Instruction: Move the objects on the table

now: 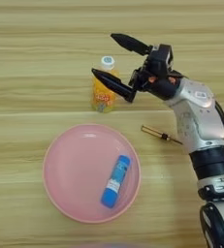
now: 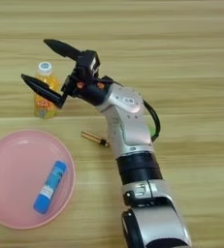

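Glue stick on plate, bottle behind it.
The glue stick lies in the plate; the drink bottle stands behind, a pen-like stick to the plate's right.

Light wooden table with horizontal grain stripes. Plain pink plate lower left. Blue glue stick, white label. Orange-drink bottle, white cap, orange label. Black gripper fingers, silver forearm. Thin, possibly brass-coloured pen.

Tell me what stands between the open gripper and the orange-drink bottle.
Nothing visible does. The right gripper is open beside the orange-drink bottle, one finger crossing in front of it. The glue stick lies on the pink plate, and a small brass pin lies nearer the arm.
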Robot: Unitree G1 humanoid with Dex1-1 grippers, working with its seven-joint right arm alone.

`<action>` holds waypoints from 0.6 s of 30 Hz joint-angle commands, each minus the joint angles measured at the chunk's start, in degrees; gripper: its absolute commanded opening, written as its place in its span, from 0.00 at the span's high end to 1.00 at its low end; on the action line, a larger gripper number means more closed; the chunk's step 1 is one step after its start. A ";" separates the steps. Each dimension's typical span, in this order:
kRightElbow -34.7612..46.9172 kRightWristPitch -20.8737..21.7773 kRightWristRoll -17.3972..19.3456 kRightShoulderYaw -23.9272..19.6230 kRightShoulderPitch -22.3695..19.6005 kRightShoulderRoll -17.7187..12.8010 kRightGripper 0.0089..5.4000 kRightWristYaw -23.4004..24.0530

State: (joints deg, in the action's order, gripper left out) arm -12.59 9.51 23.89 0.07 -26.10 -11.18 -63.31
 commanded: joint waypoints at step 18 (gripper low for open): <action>10.03 -6.65 0.83 3.43 5.21 -10.82 0.01 -10.08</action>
State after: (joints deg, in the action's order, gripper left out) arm -4.92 3.00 25.64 3.07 -18.70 -20.15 -74.29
